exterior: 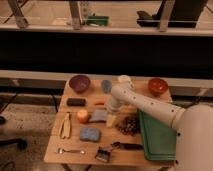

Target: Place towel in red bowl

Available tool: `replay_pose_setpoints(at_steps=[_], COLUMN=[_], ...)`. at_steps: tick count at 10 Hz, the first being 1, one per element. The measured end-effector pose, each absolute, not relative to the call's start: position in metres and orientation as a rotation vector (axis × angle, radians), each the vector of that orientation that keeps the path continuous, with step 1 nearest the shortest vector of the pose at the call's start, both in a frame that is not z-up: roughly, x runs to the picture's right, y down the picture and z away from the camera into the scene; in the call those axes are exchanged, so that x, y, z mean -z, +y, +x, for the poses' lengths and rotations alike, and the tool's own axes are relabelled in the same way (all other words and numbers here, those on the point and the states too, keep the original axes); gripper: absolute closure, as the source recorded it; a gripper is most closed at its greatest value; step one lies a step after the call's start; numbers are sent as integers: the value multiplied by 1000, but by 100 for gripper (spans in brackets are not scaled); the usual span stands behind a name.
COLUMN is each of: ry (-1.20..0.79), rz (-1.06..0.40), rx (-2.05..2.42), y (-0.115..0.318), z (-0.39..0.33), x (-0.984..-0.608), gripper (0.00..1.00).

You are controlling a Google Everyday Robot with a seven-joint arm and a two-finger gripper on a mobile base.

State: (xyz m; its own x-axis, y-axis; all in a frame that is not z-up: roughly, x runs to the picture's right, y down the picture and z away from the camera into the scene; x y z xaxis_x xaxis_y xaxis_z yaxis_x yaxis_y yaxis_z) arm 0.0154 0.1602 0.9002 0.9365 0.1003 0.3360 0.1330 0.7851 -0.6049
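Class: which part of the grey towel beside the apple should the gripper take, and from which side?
Probably the edge away from the apple, from above. The grey towel lies flat on the table, so only a top-down pinch finds cloth; the apple crowds the other edge, and the gripper hangs by the free one.

Wooden table point(75, 144); tool point(111, 118) at cloth towel point(98, 115)

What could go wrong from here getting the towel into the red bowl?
The gripper is beside the grey towel, with the apple and grapes close by; a grab might knock them. The red bowl stands near a far corner of the table, so a dragged towel might push it off.
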Motion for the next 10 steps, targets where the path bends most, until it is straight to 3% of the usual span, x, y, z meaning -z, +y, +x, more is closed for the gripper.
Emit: replay_pose_setpoints(at_steps=[4, 6, 10], ry=[-362, -360, -350], rz=[-675, -674, -683], rx=[17, 17, 29], y=[156, 155, 152], z=[20, 22, 0], x=[-894, -893, -887], gripper=[94, 100, 100])
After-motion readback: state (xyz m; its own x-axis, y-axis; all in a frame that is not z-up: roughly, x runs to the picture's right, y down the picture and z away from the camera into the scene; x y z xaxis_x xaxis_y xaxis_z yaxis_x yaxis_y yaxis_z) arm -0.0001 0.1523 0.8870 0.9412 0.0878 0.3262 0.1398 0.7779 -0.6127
